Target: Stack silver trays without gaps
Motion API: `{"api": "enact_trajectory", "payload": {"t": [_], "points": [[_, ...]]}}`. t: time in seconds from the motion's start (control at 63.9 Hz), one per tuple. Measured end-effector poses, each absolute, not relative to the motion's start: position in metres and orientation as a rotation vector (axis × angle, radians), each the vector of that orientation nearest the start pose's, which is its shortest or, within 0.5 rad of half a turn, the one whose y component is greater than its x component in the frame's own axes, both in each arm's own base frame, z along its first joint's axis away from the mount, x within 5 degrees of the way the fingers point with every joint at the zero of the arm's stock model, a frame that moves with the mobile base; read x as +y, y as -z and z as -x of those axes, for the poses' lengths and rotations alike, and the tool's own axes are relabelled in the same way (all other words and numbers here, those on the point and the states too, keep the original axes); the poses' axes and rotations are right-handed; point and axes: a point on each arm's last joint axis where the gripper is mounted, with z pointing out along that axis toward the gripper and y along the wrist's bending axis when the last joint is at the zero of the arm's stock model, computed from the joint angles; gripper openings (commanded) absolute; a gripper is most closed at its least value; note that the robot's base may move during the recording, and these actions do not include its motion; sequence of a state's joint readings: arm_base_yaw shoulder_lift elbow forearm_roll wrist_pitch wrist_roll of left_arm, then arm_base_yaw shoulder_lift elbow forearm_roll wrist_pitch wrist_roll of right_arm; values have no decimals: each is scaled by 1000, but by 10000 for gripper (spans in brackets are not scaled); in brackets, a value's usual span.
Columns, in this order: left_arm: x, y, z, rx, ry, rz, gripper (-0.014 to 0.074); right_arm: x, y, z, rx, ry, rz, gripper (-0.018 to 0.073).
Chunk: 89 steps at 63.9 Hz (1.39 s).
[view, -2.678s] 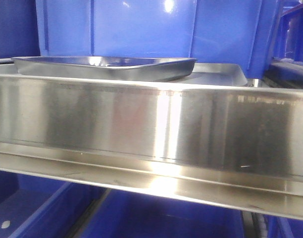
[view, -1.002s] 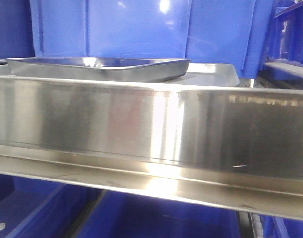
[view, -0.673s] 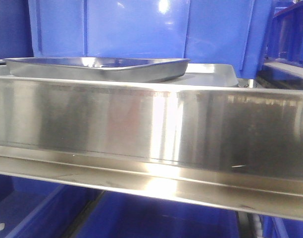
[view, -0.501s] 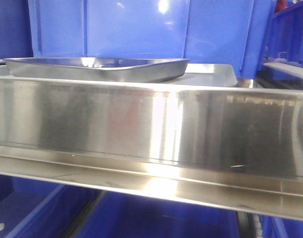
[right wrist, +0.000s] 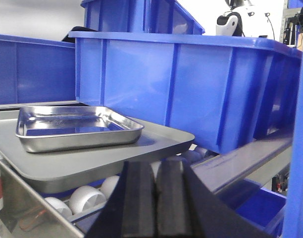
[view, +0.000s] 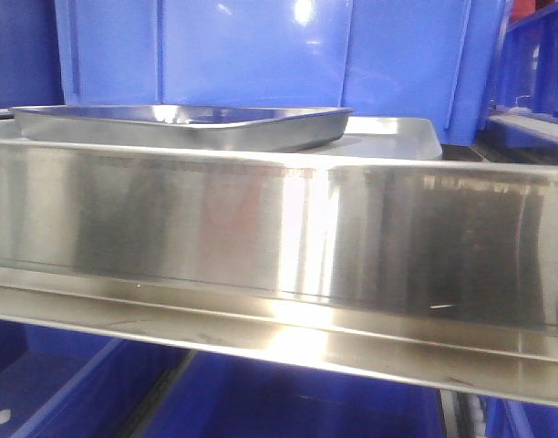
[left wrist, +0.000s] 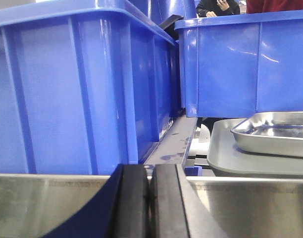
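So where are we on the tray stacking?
Early. One silver tray sits on a larger grey tray, and no second silver tray is visible. Nothing is in hand: the left end effector and right end effector are both shut and empty, short of the tray. The stacking is all still to do.

We see a wide brushed-steel shelf rail point(view: 279, 246) filling the middle of the front view, running from the left edge to the right edge with a bright vertical glare near its centre. Just above and behind it, a shallow silver tray point(view: 183, 126) sits on a larger flat grey tray point(view: 397, 139) that extends further to the right. Behind both stand deep blue plastic bins point(view: 261, 50), and more blue point(view: 288, 401) shows below the rail.
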<state>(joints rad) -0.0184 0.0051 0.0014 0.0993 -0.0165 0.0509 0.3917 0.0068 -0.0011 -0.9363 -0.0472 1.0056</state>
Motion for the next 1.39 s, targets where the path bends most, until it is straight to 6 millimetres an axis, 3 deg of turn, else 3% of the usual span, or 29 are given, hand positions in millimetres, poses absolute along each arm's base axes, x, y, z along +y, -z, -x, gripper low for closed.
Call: {"api": "enact_trajectory", "payload": {"t": [0.752,1.002,1.394], "points": [[-1,-214,-57,1469,-106,-125,1,21,-212,-53,1502,-398,201,-78],[-1,-214,-57,1469,-106,-125,1,21,-212,-52,1482,-328,279,-78],[-1,-214,-57,1469,-106,-125,1,22,-212,-52,1484,-348,265,-78]]}}
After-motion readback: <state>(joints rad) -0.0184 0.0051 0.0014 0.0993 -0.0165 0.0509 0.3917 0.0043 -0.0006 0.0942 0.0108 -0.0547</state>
